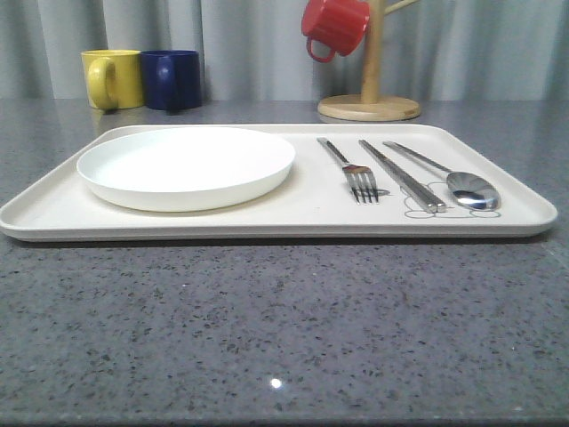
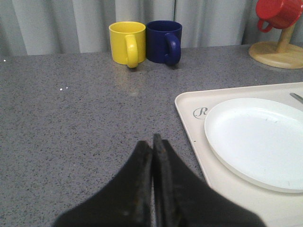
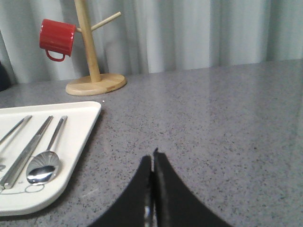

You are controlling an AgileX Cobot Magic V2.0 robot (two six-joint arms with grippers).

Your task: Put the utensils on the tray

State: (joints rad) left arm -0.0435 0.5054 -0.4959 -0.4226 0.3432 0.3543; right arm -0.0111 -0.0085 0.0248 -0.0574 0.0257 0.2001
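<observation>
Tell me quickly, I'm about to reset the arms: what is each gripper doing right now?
Left gripper: closed, holding nothing, over the bare counter beside the tray.
Right gripper: closed, holding nothing, over the counter.

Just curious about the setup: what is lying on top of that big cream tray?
On the tray sit a white plate, fork, flat bar-like piece and spoon. The tray surface under the plate is hidden.

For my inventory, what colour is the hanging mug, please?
Red mug; clearest in the right wrist view.
</observation>
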